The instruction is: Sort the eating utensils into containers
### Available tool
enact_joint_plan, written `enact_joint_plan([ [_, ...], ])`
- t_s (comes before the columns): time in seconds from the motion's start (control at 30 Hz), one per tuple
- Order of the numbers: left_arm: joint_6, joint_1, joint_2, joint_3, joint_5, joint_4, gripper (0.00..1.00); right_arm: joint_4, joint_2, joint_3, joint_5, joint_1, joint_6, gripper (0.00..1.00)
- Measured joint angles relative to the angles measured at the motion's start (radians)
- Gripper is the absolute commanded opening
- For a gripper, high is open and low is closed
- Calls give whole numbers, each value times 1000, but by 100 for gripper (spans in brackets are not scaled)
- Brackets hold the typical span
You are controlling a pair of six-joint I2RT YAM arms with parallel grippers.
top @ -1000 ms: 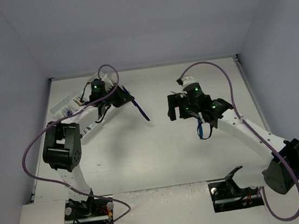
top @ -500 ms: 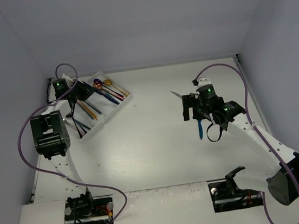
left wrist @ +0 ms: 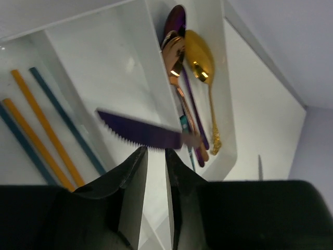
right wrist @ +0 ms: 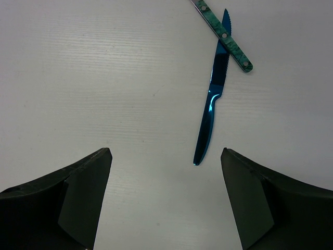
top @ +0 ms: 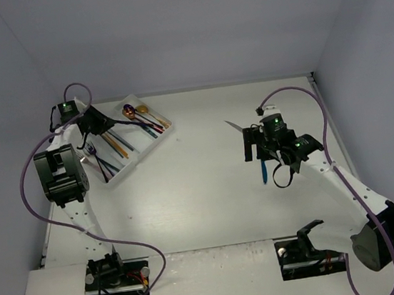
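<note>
Just past the left gripper's [left wrist: 156, 152] barely parted jaws a purple knife [left wrist: 140, 134] lies across a divider of the tray [left wrist: 104, 52] — the right gripper [right wrist: 165, 152] stands wide open over the white tabletop [right wrist: 78, 62], blue knife [right wrist: 210, 104] ahead, grey walls [top: 189, 26] around.

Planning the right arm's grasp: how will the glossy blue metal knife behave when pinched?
The glossy blue metal knife looks stiff and lies flat, so probably awkward to pinch. Its mirror finish may slip. Lifting may nudge the crossing green-handled knife.
</note>
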Motion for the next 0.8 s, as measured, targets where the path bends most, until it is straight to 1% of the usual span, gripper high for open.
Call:
enact_joint_plan([
  [0.1,62,-1,1,19,-42,-86,10,-1,1,-5,0,0,2,84],
  [0.17,100,-1,1,31,-68,-134,2,-2,1,-10,0,0,4,84],
  [0.2,114,-1,1,36,-76,-148,0,-3,1,-13,0,0,6,84],
  [0.27,140,-1,1,43,-85,-170,0,-5,1,-17,0,0,9,84],
  [0.33,156,-1,2,44,-84,-178,12,-6,1,-21,-1,-3,14,84],
  [0.4,173,-1,2,43,-80,-183,18,-5,1,-28,-1,-5,20,84],
  [0.53,204,-23,-31,16,-108,-189,21,-9,1,-36,-1,-5,26,84],
  [0.6,204,-60,-61,3,-149,-198,22,-9,2,-36,0,-5,26,84],
  [0.7,187,-143,-114,-7,-244,-191,24,-9,9,-36,0,-5,26,84],
  [0.8,109,-265,-156,-8,-398,-153,27,-9,25,-34,0,-5,26,84],
])
